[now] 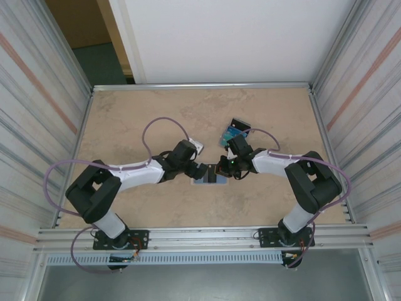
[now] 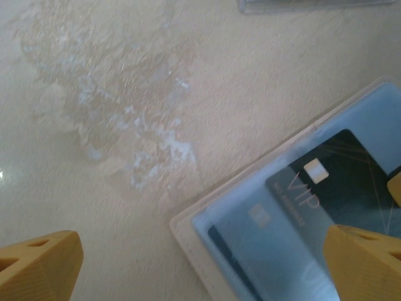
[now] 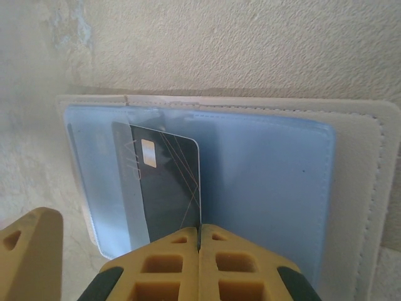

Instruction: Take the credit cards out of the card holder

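Progress is partial: we see loose cards (image 1: pixel 233 133) out on the table (image 1: pixel 125 113), our right gripper (image 3: pixel 199 241) clamped on the black card (image 3: pixel 166 182) inside the open card holder (image 3: pixel 269 175), and our left gripper (image 2: pixel 203 266) wide and empty.

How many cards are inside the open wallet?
2. A black card sticks partly out of the wallet; a blue card lies beside it, fully tucked in. More may be hidden underneath.
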Available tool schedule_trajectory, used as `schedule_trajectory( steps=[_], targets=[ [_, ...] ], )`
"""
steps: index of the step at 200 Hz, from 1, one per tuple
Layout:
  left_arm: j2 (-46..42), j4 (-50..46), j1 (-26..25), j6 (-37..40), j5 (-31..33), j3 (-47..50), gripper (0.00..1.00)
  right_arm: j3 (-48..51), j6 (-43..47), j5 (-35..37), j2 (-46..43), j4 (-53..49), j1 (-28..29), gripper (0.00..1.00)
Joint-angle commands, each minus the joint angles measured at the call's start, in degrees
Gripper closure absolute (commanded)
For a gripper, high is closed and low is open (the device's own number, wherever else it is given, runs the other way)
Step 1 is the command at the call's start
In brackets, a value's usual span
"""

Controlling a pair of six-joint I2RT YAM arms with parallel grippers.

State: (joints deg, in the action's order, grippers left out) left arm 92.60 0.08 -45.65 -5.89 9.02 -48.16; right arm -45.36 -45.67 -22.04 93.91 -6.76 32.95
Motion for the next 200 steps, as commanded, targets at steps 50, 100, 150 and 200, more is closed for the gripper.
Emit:
schedule_trajectory(
  steps=[50, 100, 150, 200],
  targets=[
    [4.60, -1.04, -1.63, 2.18, 1.69, -2.29, 0.01, -1.09, 2.25, 1.78, -2.93, -3.84, -1.08, 1.00],
    [5.99, -1.96, -1.86, 2.24, 2.40, -2.95, 0.01, -0.73, 2.62, 2.15, -4.96, -5.27, -1.88, 1.00],
    [7.41, -3.02, -2.69, 2.93, 3.47, -3.88, 0.01, 0.80, 0.91, -2.18, -4.66, -0.34, -1.84, 0.94],
    [7.33, -2.81, -2.77, 2.29, 2.93, -3.48, 0.01, 3.00, -1.75, -6.47, -3.58, 7.67, -1.84, 0.85]
  ],
)
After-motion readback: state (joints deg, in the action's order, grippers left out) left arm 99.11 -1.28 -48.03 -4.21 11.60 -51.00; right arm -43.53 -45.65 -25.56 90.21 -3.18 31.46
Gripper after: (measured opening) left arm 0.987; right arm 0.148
